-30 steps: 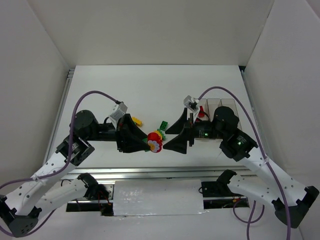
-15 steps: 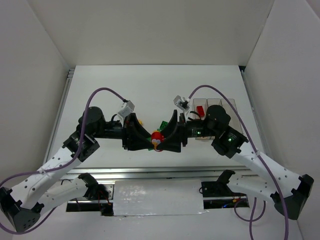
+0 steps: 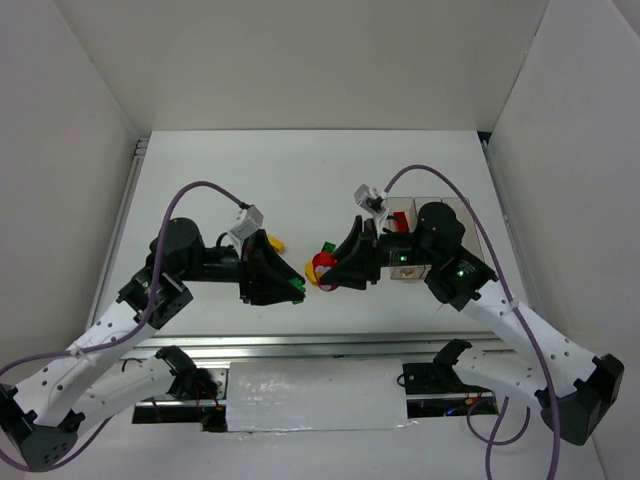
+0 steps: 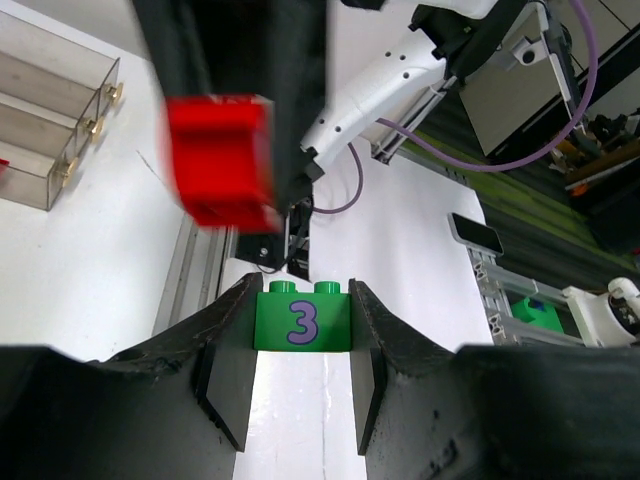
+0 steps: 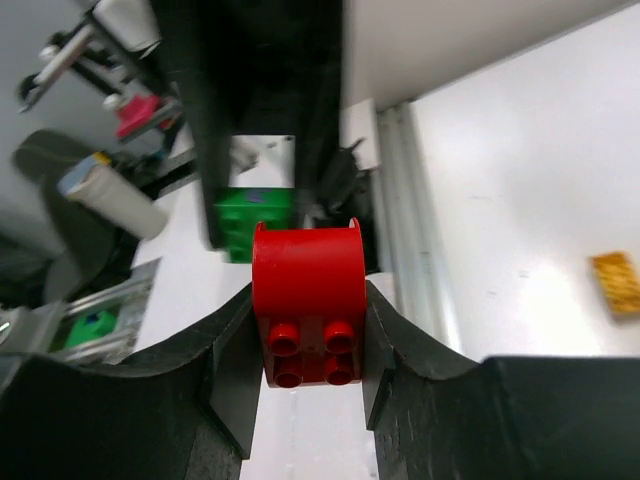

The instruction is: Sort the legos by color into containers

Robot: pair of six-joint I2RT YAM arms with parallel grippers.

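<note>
A: What did we find in the left gripper?

B: We saw it closed on a green brick with a purple 3 on its face and two studs on top. One finger pressed against each side. It hung over the near part of the table.

A: And the right gripper?

B: We saw it clamped on a red brick with a rounded top edge and four studs facing its own wrist camera. The two grippers pointed at each other, tip to tip, near the middle of the table.

A: Were the two bricks touching?

B: We thought not. From the left wrist the red brick looked blurred, up and to the left of the green one, with a gap between them.

A: Where did we see the containers?

B: On the right side of the table, behind the right arm, which hid most of them. We made out a red piece in the leftmost bin. We could not tell what lay in the other two.

A: Anything loose?

B: We noted a yellow brick on the table just beyond the left gripper. A small green piece lay just beyond the right gripper's tip. Both lay apart from the bins.
</note>
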